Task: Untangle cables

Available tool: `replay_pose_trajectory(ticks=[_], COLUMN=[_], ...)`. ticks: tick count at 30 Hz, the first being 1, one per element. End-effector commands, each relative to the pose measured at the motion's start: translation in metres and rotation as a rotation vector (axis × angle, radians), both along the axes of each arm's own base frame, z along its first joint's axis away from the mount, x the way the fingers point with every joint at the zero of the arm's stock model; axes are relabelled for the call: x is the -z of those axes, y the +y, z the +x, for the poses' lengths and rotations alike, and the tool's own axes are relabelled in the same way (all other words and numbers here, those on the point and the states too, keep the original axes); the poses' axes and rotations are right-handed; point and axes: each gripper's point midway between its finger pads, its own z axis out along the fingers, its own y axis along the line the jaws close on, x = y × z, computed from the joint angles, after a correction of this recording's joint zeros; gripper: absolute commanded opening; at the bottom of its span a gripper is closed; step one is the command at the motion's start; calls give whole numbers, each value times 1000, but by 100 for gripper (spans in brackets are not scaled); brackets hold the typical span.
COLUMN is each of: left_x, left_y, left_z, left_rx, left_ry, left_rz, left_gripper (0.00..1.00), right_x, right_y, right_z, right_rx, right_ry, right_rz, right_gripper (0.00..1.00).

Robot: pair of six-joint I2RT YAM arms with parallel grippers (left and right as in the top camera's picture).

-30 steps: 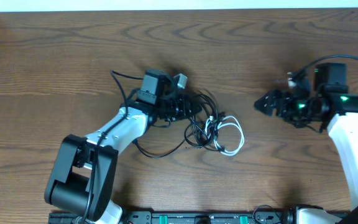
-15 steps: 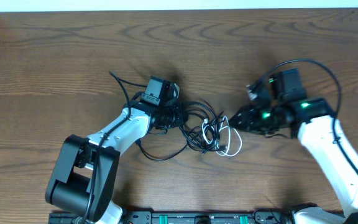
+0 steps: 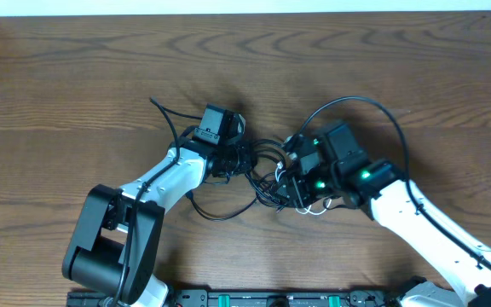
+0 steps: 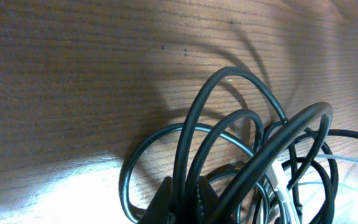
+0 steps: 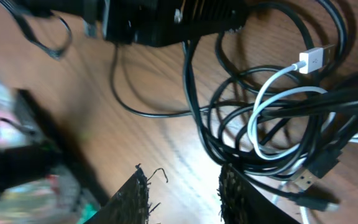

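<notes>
Right end effector (image 5: 184,186) reached cables (image 5: 272,118), wrist shows plug (image 5: 316,59)

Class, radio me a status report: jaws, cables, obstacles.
Left gripper shut on black cables. Right gripper open, low beside them, holding nothing. White cable looped through the black ones. No other obstacles.

On the table (image 3: 75,85), the cables (image 3: 267,173) lie between the left tool (image 3: 242,159) and right tool (image 3: 291,189).

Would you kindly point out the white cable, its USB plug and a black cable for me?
white cable (image 5: 281,71), right wrist view, on the stretch leaving its plug.
USB plug (image 5: 316,58), right wrist view, on the white housing.
black cable (image 4: 284,140), left wrist view, on the thick diagonal strand.
</notes>
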Motion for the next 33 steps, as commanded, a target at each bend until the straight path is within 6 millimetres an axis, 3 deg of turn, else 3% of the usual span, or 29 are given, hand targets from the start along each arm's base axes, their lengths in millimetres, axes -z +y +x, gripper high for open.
replay_pose_trajectory(ticks=[1,11,13,15,17,19,21,25,28,33], left_x=[-1,-1,-1,-1,-1,-1,-1,-1,-1,-1], left_y=[2,2,2,2,2,3,3,3,3,3], left_z=[2,2,2,2,2,2,2,3,2,3], left_rx=[11,11,11,11,11,11,10,10,10,11], left_ry=[-24,-24,-24,-24,-24,-24,-24,-24,-24,-25], left_rz=[23,24,23,24,24,24,24,24,24,24], left_gripper=[8,8,8,8,8,8,8,8,8,8], right_x=[26,77,84,87,83,70,41,-44,-98,-144], right_y=[-12,-9,-10,-10,-8,-5,0,13,14,15], right_z=[7,24,21,17,13,11,10,1,-7,-31], right_rx=[-23,-28,-31,-39,-48,-56,-76,-218,-276,-392], right_ry=[-84,-62,-41,-19,5,29,50,-15,-108,-227], right_rz=[-138,-213,-226,-222,-197,-148,-63,192,340,477], right_gripper=[32,29,21,1,1,1,1,1,9,16])
